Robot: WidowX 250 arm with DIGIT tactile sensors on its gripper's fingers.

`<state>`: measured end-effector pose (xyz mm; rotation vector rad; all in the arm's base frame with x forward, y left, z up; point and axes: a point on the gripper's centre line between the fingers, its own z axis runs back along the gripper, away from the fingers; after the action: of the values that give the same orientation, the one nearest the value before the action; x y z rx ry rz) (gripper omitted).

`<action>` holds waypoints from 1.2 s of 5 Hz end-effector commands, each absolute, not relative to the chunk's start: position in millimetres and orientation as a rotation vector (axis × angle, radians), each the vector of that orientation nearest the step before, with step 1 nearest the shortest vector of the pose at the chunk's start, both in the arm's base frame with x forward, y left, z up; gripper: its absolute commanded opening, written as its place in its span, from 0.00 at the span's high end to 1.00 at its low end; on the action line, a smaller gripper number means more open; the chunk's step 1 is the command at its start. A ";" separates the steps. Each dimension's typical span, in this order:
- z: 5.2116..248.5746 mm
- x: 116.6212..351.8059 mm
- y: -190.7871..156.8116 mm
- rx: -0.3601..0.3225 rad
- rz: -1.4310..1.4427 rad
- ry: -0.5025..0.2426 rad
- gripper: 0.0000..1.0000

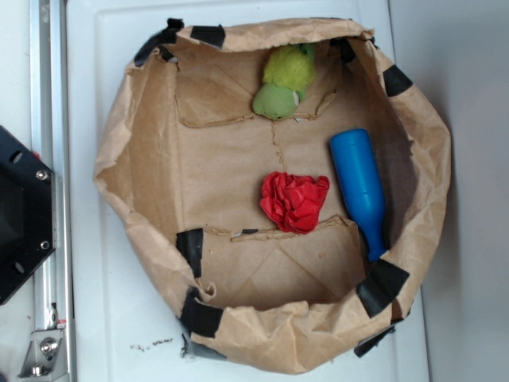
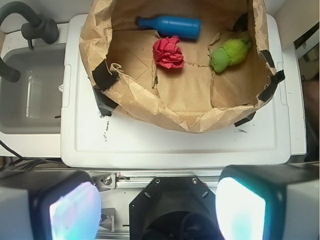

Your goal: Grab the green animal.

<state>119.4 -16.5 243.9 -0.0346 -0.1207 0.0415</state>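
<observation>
Nearest, the gripper (image 2: 157,207) shows its two fingers (image 2: 65,205) spread wide at the bottom of the wrist view, with nothing between them — it holds nothing. Just ahead lies the white lid (image 2: 165,145) that carries the paper bag (image 2: 150,107), its walls rolled down and taped, probably so the tool can reach inside. Further ahead, on the bag floor, sits the red wad (image 2: 168,52), almost straight in front. The green animal (image 2: 229,51) rests ahead and to the right, against the bag wall, apart from the wad. Farthest, the blue bottle (image 2: 170,25) lies on its side.
</observation>
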 end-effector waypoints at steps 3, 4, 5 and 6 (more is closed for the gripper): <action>223.0 215.9 11.2 -0.106 0.540 -0.101 0.00; 199.0 233.8 27.2 -0.169 0.791 -0.129 0.00; 178.5 240.0 48.6 -0.122 0.867 -0.208 0.00; 159.5 246.1 67.2 -0.082 0.861 -0.258 0.00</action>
<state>247.5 51.5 148.3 -0.0757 -0.2187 0.8397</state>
